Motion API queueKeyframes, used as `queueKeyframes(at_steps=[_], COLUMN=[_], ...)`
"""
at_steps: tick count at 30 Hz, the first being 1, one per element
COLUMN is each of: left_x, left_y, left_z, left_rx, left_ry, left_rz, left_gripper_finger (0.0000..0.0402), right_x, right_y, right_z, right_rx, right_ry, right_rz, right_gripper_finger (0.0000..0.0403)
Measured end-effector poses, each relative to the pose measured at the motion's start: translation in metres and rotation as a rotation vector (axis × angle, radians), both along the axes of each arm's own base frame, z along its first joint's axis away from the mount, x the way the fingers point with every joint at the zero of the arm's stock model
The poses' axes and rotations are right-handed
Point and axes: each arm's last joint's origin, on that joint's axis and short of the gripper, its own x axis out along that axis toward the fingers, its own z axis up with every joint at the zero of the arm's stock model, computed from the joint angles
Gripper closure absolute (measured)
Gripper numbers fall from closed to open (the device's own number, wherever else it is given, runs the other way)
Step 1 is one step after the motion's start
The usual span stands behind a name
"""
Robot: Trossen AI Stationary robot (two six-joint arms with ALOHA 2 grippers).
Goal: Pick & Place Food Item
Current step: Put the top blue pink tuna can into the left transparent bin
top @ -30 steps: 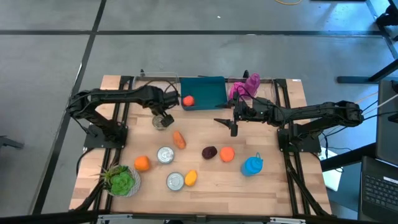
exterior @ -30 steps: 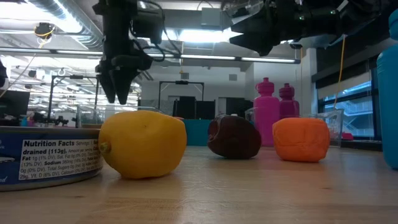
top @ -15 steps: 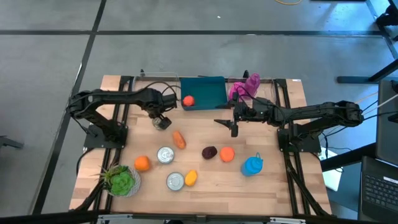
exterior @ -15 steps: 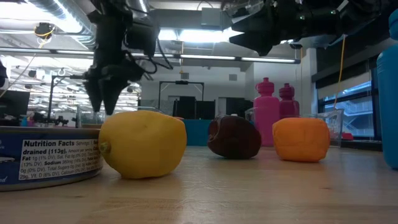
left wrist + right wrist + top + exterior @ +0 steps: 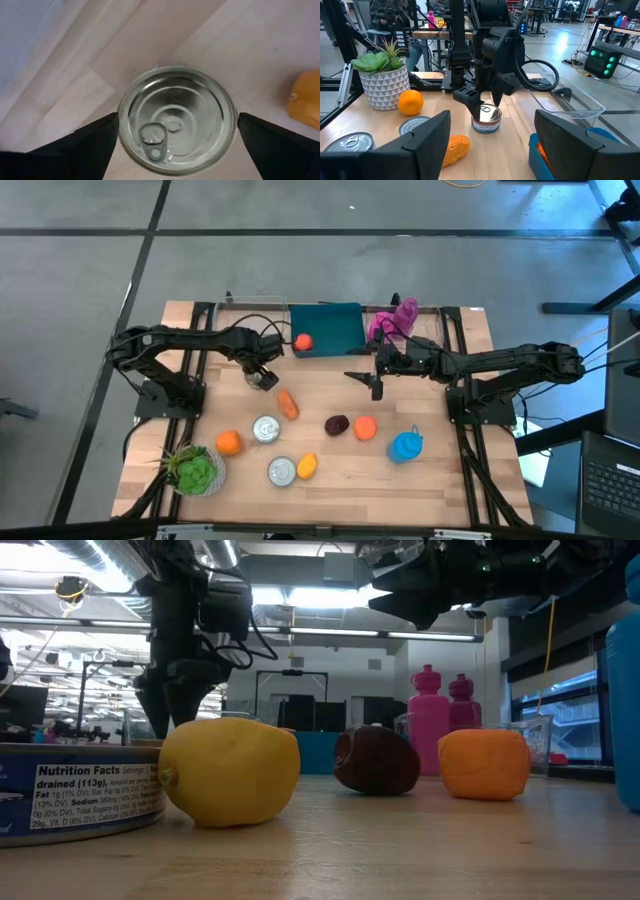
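A silver can (image 5: 177,120) with a pull tab stands upright on its base on the wooden table (image 5: 440,480), left of centre and toward the far side. My left gripper (image 5: 262,373) points straight down right over the can and is open, one finger (image 5: 95,145) on each side of the lid, with nothing between them but the can below. In the right wrist view its fingertips hang at about the can's (image 5: 486,119) top rim. My right gripper (image 5: 366,381) waits level and open at mid-table, pointing toward the table's left edge.
An orange carrot-like piece (image 5: 288,404) lies just near-right of the can. Two more cans (image 5: 265,428) (image 5: 282,470), a lemon (image 5: 307,466), an orange (image 5: 229,442), a dark plum (image 5: 337,425), an orange lump (image 5: 365,427), a blue jug (image 5: 405,445) and a potted plant (image 5: 195,470) fill the near half. A teal bin (image 5: 327,330) stands at the far edge.
My left gripper has come down toward the silver can, staying open and rolling a little about its own axis. The can has not moved.
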Motion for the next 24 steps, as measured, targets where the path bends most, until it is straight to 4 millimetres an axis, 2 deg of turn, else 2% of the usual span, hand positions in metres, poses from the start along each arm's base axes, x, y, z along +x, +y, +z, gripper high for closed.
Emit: queueKeyframes(at_steps=[5, 24], left_x=[-0.0016, -0.0002], left_y=[-0.0004, -0.0003], left_z=[-0.0050, -0.0047], left_rx=[0.007, 0.015], left_ry=[0.004, -0.007], left_rz=[0.001, -0.016], left_gripper_finger=[0.0004, 0.0004], right_x=[0.0000, 0.0000], right_y=[-0.0001, 0.0000], right_z=[0.0000, -0.0001], right_rx=[0.001, 0.002], right_ry=[0.000, 0.001], right_rz=[-0.001, -0.001], right_gripper_finger=[0.0114, 0.0114])
